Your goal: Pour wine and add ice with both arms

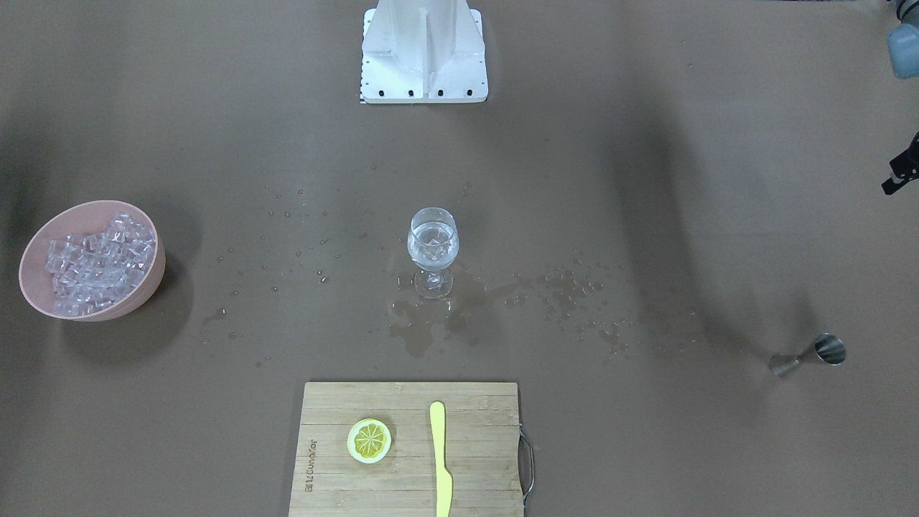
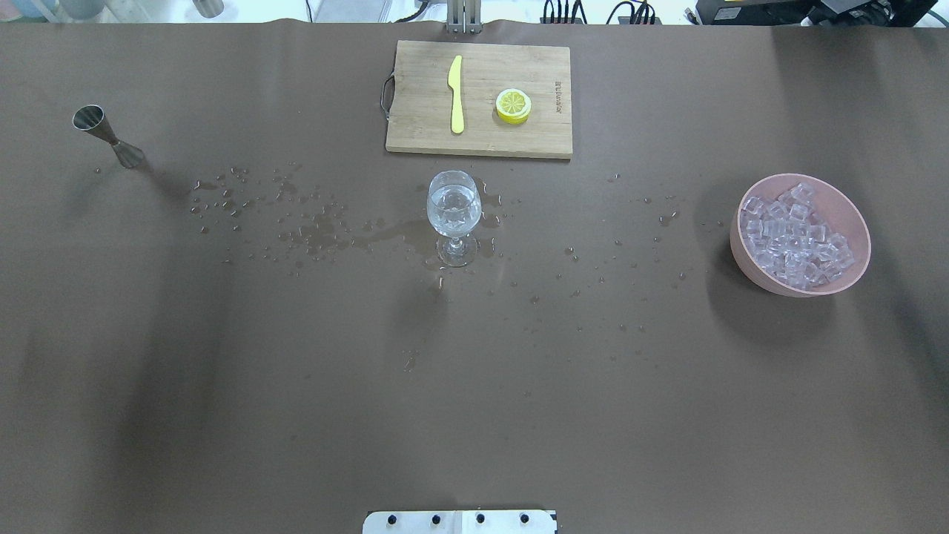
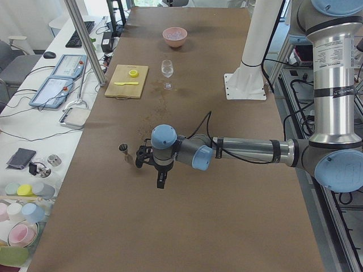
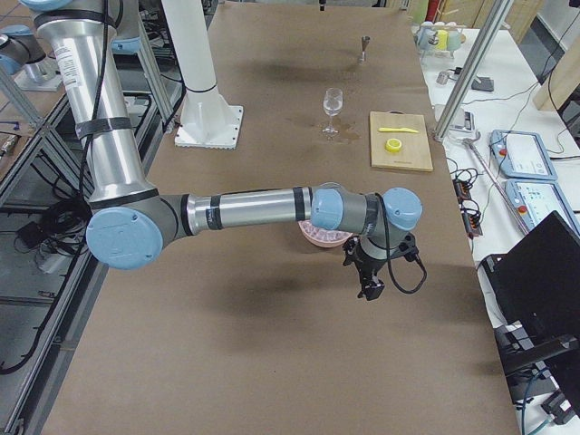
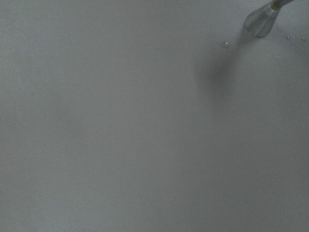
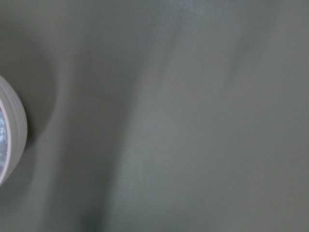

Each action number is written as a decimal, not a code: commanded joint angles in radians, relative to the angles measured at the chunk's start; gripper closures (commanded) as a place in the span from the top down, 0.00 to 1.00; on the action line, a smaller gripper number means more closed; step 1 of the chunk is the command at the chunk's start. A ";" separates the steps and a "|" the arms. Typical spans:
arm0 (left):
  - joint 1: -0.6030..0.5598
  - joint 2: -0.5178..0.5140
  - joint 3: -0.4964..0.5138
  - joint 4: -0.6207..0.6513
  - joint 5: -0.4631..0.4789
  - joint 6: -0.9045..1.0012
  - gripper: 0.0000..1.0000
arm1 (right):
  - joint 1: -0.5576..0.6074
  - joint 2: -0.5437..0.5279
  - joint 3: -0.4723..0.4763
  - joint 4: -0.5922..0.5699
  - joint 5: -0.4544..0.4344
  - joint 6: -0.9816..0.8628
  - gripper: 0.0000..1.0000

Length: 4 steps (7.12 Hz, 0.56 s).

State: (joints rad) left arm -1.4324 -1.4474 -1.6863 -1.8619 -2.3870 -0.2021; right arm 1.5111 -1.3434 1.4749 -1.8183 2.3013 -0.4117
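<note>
Ice (image 2: 795, 241) is heaped in the pink bowl (image 2: 738, 254) on the robot's right side of the bench (image 2: 474, 415). A few cubes also seem to sit in the glass (image 2: 454, 215) at centre, in clear liquid.

The left gripper (image 3: 160, 182) hangs over bare bench near the jigger (image 2: 109, 136). The right gripper (image 4: 370, 292) hangs just beside the bowl. Both are fully open. Neither seems to carry anything.

Risks:
- Cubes are wet and glassy, so one could squirt out of a pinch and skid across the bench.
- The glass stands in a puddle (image 2: 393, 236). A nudge from either arm could slide or tip it, since it is top-heavy on a thin stem.
- A cube dropped from high up would likely splash more liquid out.
- A scoop that drags on the bowl rim could shove or rock the bowl.

Orientation:
- The ice is a loose heap with no long axis, cubes lying every way.
- The bowl mouth faces up.
- The glass is upright, stem vertical, mouth up.
- The jigger looks upright in the side views, axis vertical.
</note>
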 commanded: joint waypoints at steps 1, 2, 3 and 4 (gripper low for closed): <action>-0.058 -0.001 0.039 0.007 -0.025 0.192 0.98 | 0.001 -0.003 -0.007 -0.001 0.004 -0.001 1.00; -0.068 -0.005 0.045 0.010 0.012 0.194 0.98 | 0.001 -0.005 -0.005 0.000 0.004 -0.001 1.00; -0.068 -0.004 0.045 0.012 0.021 0.193 0.98 | 0.001 0.007 -0.005 0.000 0.000 -0.001 1.00; -0.068 -0.005 0.036 0.013 0.019 0.193 0.98 | 0.001 -0.008 0.027 0.002 0.006 -0.015 1.00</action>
State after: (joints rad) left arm -1.4978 -1.4515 -1.6454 -1.8507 -2.3732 -0.0145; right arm 1.5124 -1.3439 1.4773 -1.8175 2.3038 -0.4161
